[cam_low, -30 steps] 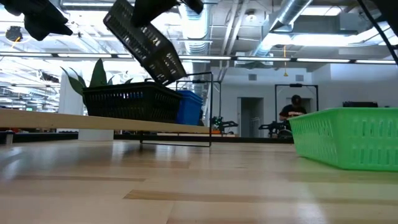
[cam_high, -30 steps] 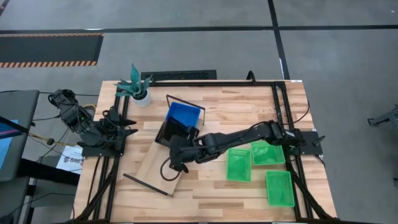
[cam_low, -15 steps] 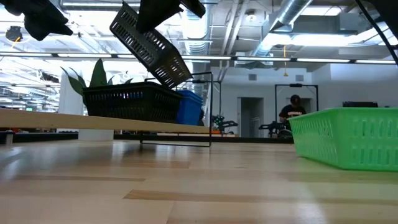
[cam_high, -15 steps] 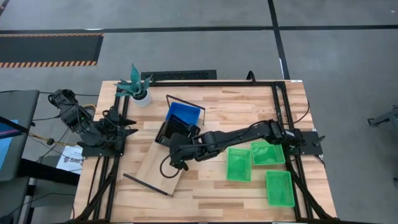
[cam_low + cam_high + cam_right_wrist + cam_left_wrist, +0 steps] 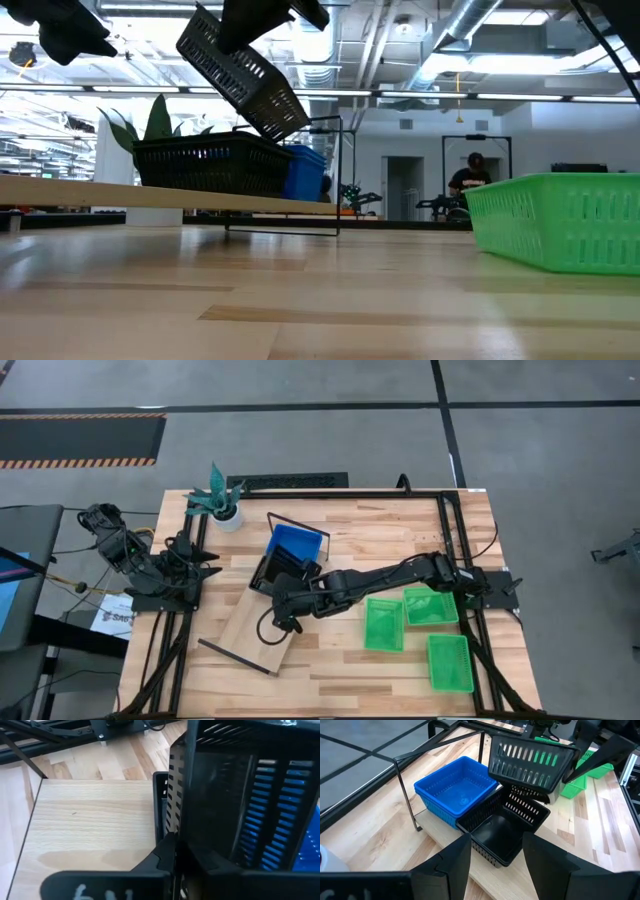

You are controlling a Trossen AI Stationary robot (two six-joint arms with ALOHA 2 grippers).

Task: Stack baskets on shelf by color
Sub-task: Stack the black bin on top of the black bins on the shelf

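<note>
My right gripper (image 5: 284,610) reaches over the shelf (image 5: 245,632), a light-wood plank lying slantwise on the table, and holds a black basket (image 5: 240,75) that hangs tilted in the air. Under it a black basket (image 5: 502,827) sits on the plank, with a blue basket (image 5: 456,790) beside it toward the plank's far end. Three green baskets (image 5: 384,623) (image 5: 431,606) (image 5: 450,662) lie on the tabletop to the right. My left gripper (image 5: 495,867) is open and waits at the table's left edge, facing the shelf. My right gripper pinches one wall of the black basket (image 5: 181,795), with a finger (image 5: 165,855) on either side of that wall. It comes from above (image 5: 262,14), and the basket hangs below it, lifted clear and steeply tilted over the black basket on the shelf.
A potted plant (image 5: 222,500) stands at the table's far left corner. The shelf's thin black wire frame (image 5: 407,785) rises at its far end beside the blue basket. The near half of the plank (image 5: 95,820) is bare. A person (image 5: 472,180) sits far off in the room.
My right gripper has held the tilted black basket almost still over the shelf. Its jaws have opened slightly.
</note>
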